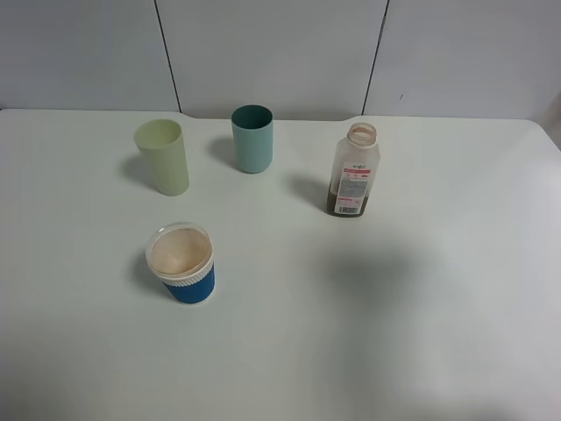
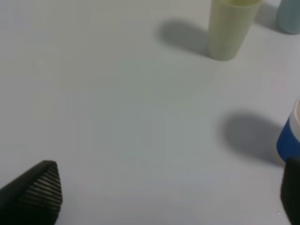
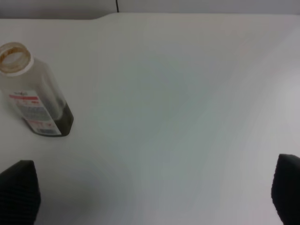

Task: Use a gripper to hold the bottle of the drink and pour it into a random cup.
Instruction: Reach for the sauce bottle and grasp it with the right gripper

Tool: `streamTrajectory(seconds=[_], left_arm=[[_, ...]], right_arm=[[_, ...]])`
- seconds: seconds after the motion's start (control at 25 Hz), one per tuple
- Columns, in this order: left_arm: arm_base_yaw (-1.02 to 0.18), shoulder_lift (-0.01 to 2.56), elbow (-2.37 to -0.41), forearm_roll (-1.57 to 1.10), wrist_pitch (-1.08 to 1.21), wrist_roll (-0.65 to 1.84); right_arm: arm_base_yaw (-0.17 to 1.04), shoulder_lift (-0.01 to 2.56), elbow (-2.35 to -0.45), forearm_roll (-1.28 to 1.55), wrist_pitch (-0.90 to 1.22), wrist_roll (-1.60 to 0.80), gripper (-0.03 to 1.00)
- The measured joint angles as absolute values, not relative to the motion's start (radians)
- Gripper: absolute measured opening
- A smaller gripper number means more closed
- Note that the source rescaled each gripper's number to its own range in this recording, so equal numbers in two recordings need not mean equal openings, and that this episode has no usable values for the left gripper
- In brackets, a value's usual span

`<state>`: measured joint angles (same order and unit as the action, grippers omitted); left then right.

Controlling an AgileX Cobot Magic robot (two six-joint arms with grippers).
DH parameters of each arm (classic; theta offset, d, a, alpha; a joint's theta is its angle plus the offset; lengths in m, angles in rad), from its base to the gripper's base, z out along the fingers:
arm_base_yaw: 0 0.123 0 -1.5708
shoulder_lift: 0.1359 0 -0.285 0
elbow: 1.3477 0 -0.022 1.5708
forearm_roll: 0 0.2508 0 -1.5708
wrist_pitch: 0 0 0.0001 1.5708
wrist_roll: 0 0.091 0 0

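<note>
The bottle of the drink [image 1: 353,171] stands upright and capless at the back right of the white table, with brown liquid low in it. In the right wrist view the bottle [image 3: 35,101] lies well ahead of my right gripper [image 3: 152,192] and off to one side. That gripper is open and holds nothing. The blue cup [image 1: 181,263] with the white rim stands at the front left. Its side [image 2: 287,140] shows at the picture's edge in the left wrist view, close to one fingertip of my open, empty left gripper [image 2: 161,194]. Neither arm shows in the high view.
A tall pale-green cup [image 1: 162,158] [image 2: 229,28] and a teal cup [image 1: 252,139] [image 2: 288,16] stand at the back left of the table [image 1: 421,333]. A grey panelled wall [image 1: 280,53] runs behind the table's far edge.
</note>
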<state>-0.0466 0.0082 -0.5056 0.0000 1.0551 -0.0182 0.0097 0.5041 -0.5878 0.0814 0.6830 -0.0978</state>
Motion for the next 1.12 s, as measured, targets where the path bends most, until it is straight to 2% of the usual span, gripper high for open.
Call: streamTrajectory(seconds=[0.84, 1.12], left_arm=[[-0.047, 0.008, -0.506, 0.000, 1.055, -0.018], [-0.047, 0.008, -0.506, 0.000, 1.055, -0.018]], right_arm=[[0.010, 1.093, -0.588, 0.063, 0.311, -0.102, 1.00], [0.010, 1.271, -0.588, -0.060, 0.181, -0.102, 1.00]])
